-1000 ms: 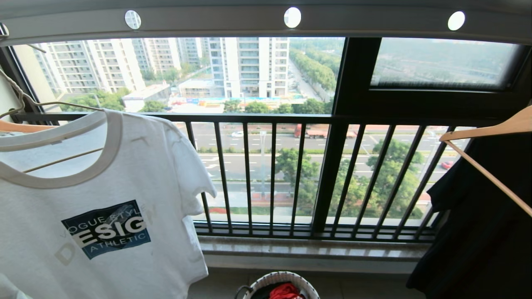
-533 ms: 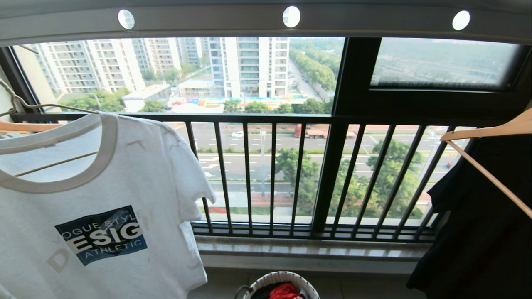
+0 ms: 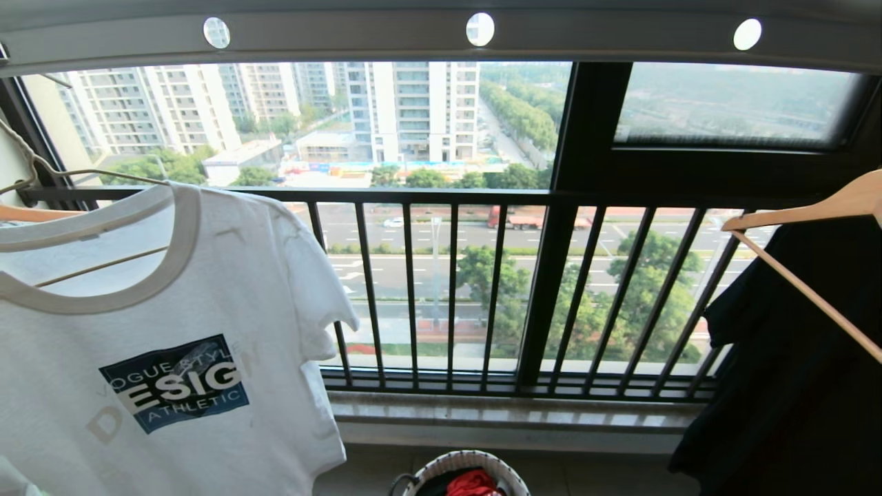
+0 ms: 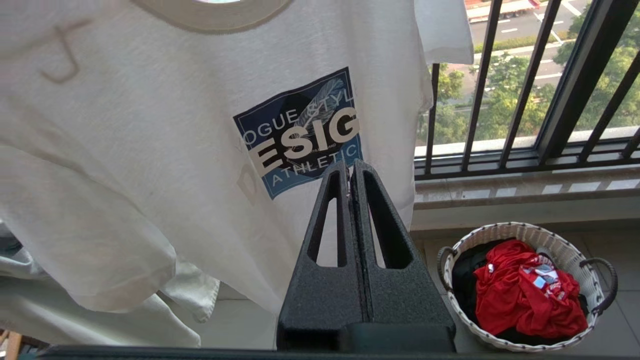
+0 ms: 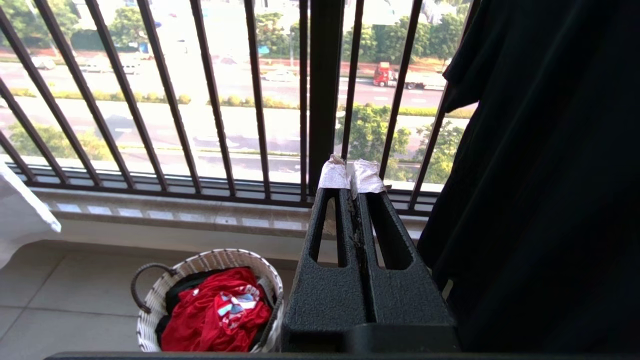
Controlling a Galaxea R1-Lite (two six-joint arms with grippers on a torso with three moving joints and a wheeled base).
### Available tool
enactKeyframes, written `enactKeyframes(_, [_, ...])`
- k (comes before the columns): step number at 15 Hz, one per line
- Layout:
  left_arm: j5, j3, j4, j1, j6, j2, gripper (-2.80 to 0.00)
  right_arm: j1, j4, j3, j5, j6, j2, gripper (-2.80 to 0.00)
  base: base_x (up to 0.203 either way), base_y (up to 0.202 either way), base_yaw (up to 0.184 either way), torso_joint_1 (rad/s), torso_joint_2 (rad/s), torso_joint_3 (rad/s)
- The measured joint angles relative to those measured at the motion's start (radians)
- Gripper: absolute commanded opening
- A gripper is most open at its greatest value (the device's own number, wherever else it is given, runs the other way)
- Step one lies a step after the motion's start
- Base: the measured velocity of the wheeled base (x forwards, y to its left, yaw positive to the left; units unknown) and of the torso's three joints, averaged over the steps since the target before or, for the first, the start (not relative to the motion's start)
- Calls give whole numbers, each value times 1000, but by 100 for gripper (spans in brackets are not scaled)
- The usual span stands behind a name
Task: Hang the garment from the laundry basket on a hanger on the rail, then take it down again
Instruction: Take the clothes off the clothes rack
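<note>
The garment [image 3: 227,289], a white T-shirt with a dark blue chest print, hangs at the left on the thin cream hanger [image 3: 96,172]. The hanger's neck runs up toward the rail [image 3: 344,40], a pale grey bar with round holes. In the left wrist view my left gripper [image 4: 349,166] is shut and empty, its tips just in front of the garment [image 4: 150,150] at the bottom of the print. The laundry basket [image 3: 468,457] stands on the floor under the window. My right gripper [image 5: 351,174], taped at the tips, is shut and empty up to the right of the laundry basket [image 5: 215,256]. Neither gripper shows in the head view.
A black garment [image 3: 792,358] hangs on a wooden hanger [image 3: 813,215] at the right. The black window railing [image 3: 451,289] and a stone sill [image 3: 510,413] lie straight ahead. A red garment [image 4: 520,295] fills the basket. Another wooden hanger [image 3: 27,213] pokes out behind the T-shirt.
The rail and the T-shirt swayed a little to the left and back. The wooden hanger with the black garment has shifted slightly up and left.
</note>
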Motion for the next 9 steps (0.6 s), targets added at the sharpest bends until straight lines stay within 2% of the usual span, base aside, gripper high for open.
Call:
enactKeyframes(3, [33, -70, 20, 1, 34, 70, -280, 0, -1, 0, 0, 0, 0, -280, 0, 0, 0, 0, 0, 0])
enactKeyframes(5, [73, -142, 92, 1, 70, 117, -280, 0, 0, 0, 0, 0, 0, -280, 0, 0, 0, 0, 0, 0])
enactKeyframes(9, [111, -306, 240, 0, 127, 210, -280, 0, 0, 0, 0, 0, 0, -280, 0, 0, 0, 0, 0, 0])
